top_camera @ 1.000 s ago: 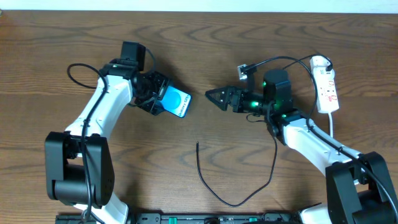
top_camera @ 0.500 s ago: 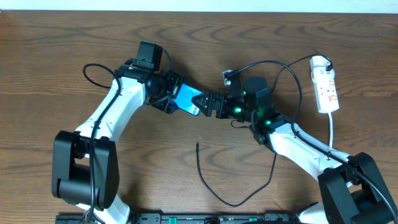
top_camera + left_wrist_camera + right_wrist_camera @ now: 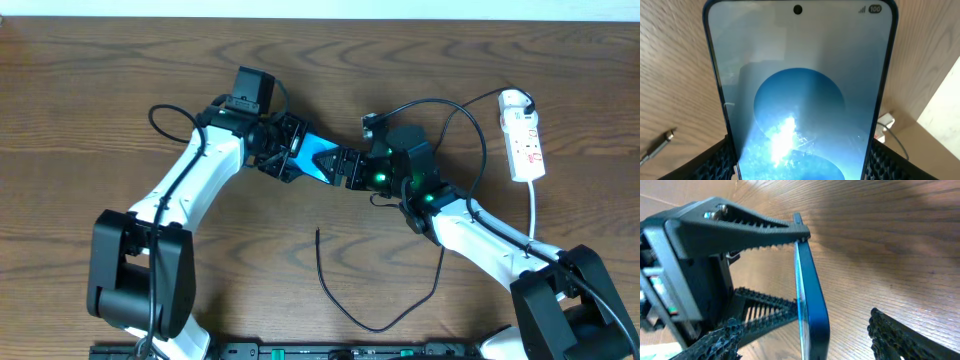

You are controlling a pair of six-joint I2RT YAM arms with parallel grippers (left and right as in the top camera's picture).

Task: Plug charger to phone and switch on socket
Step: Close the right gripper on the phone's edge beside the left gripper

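The left gripper [image 3: 292, 160] pinched the phone [image 3: 320, 160] by its long edges above the middle of the table [image 3: 100, 80]. The phone's long axis ran toward the right gripper [image 3: 346, 168], bottom end leading. That gripper's jaws stood spread astride that end. The charger [image 3: 319, 250] lay untouched nearby.

Wooden table [image 3: 100, 80], black charger [image 3: 319, 255], white socket [image 3: 525, 140]
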